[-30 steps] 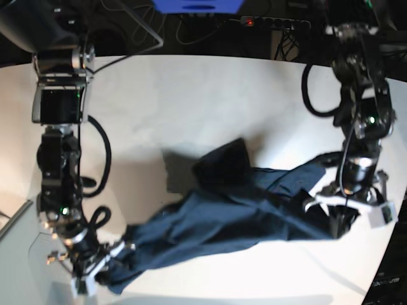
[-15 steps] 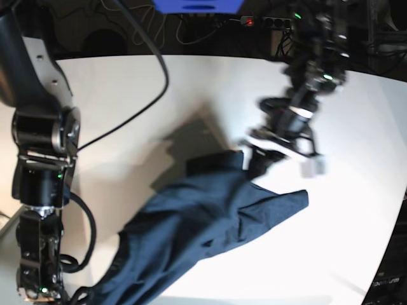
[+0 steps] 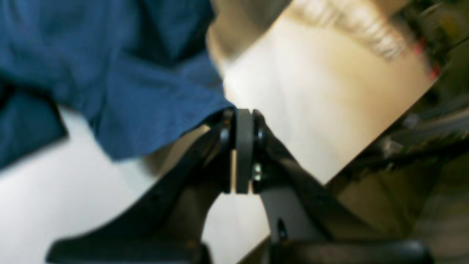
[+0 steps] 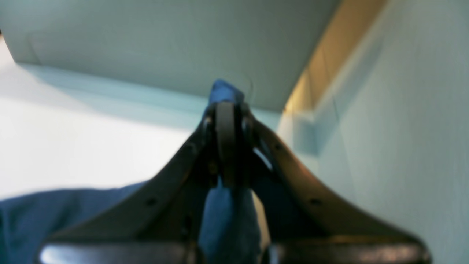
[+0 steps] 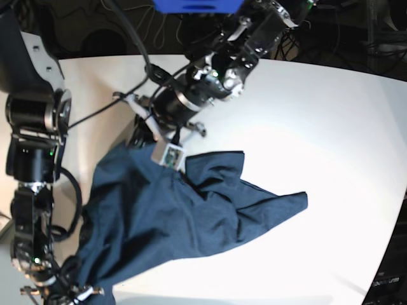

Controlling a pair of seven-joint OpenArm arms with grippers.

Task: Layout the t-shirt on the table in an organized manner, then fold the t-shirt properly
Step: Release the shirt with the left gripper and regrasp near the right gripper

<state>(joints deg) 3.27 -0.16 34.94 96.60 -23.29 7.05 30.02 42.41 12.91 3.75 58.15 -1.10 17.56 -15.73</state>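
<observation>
While no brand, label or writing is showing legibly anywhere, the left gripper [image 3: 243,146] is pinching shut, its pads pressed flat together, with an edge of the t-shirt [image 5: 184,216] meeting the fingertips from the left in the left wrist view; whether cloth is actually caught between them I cannot tell through the blur. In the base view that gripper [image 5: 166,145] is sitting over the upper edge of the shirt near the table's [image 5: 331,114] middle, its arm reaching in from the top of the picture and slanting down toward the left. The right gripper [image 4: 226,146] is clamping a fold of blue cloth, which is poking out past the tips and bunching below them. Its arm is hanging down the left edge of the base view, the gripper [image 5: 67,293] working at the shirt's lower left corner by the table's near edge. The shirt is lying rumpled, spreading from there toward the centre of the white table.
</observation>
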